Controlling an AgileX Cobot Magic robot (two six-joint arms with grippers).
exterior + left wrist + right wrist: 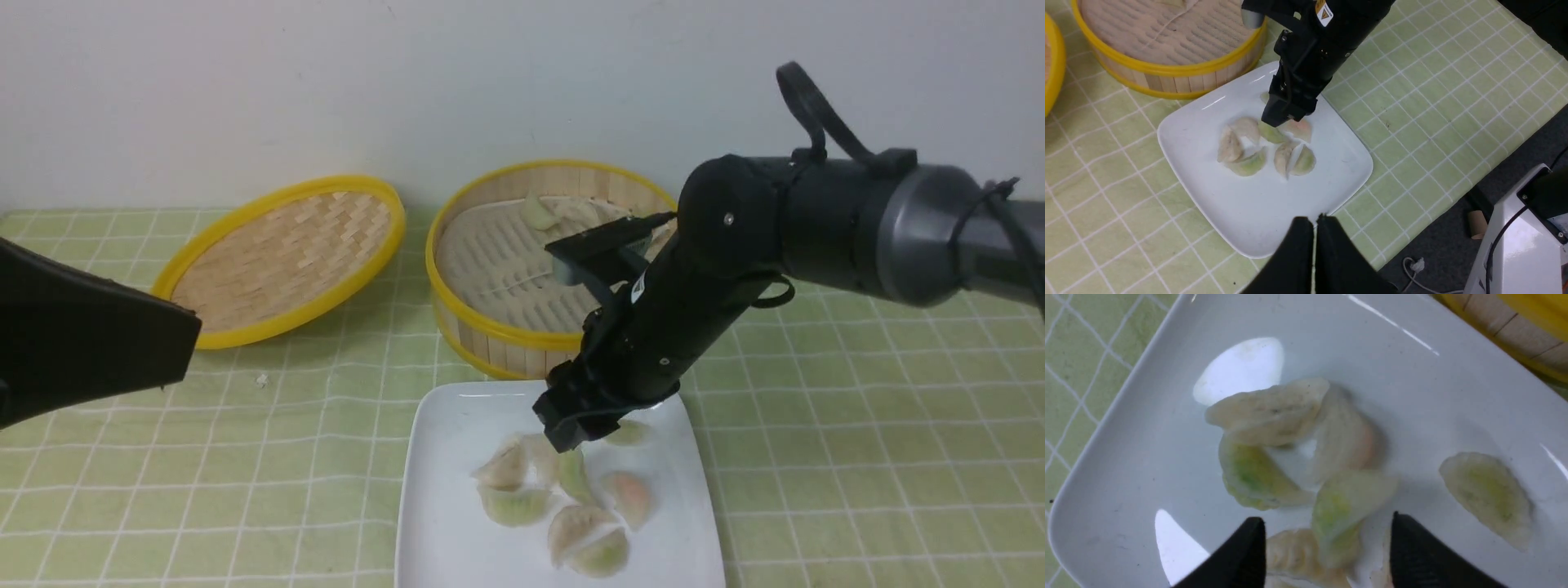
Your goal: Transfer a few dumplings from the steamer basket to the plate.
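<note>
On the glossy white, rounded-square ceramic plate (445, 523) lies a loose cluster of small crescent-shaped, pleated dumplings (514, 505), whitish skins tinted green or pink, with one more lying apart near the basket-side edge. A pale green dumpling (1345, 510) in the cluster sits between the black fingertips of the right hand (569, 441). That hand hangs low over the plate with its fingers apart and, as far as its wrist view shows, grips nothing.

This looks like the end of a drop. The lift would best go straight up with the fingers kept wide, since the soft skins may cling to a pad or get dragged across the pile.

Just beyond the plate stands the round, deep bamboo steamer basket (490, 331) with yellow rims, where a few dumplings lie by its far wall. Any further pick should come down from above, clear of the rim.

Its shallow woven yellow-rimmed lid (282, 257) rests on the green checked desk (816, 449). The left hand (1314, 237) is empty with its fingers pressed together, off to the left.
</note>
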